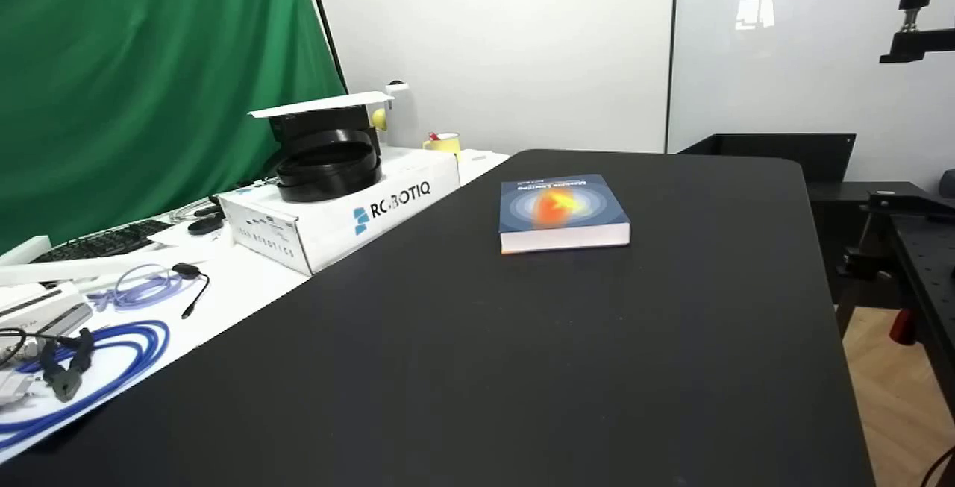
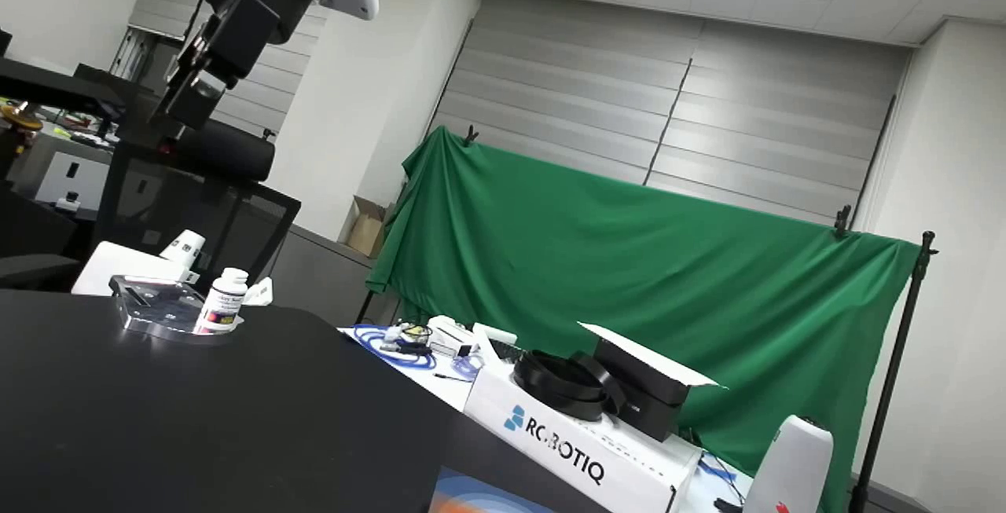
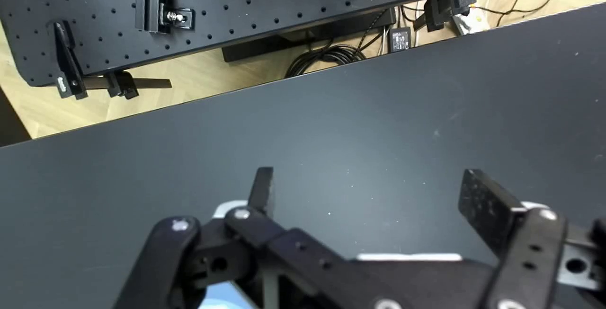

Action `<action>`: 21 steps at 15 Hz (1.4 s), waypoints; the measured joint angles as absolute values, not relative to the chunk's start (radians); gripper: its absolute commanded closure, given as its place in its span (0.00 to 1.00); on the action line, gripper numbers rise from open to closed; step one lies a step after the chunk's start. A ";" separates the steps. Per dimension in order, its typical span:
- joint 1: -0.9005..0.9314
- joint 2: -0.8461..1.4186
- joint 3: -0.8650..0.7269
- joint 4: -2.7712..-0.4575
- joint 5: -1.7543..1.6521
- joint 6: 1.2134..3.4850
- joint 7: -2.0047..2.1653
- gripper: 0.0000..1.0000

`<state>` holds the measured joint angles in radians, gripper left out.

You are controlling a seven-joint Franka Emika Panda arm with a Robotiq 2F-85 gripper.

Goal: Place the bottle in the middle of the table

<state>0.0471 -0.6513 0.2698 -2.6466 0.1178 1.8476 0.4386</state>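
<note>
The small white bottle stands near the far edge of the black table in an exterior view, at a clear plastic holder; I cannot tell whether it stands on it or beside it. The bottle is out of view in the wrist view. The table top also shows in an exterior view and in the wrist view. My gripper is open and empty, pointing down high over the table. It also shows at the upper left of an exterior view, above the bottle's height.
A blue-and-orange book lies on the table, partly visible in the wrist view. The clear holder is at the bottle. A white box stands beside the table. A black perforated bench lies across a gap.
</note>
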 measured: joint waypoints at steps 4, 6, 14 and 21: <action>0.047 -0.649 0.270 -2.646 0.113 1.859 0.439 0.00; 0.044 -0.639 0.271 -2.641 0.093 1.923 0.442 0.00; -0.022 -0.337 0.363 -2.391 -0.179 2.171 0.531 0.00; 0.085 0.047 0.370 -1.997 -0.293 2.108 0.582 0.00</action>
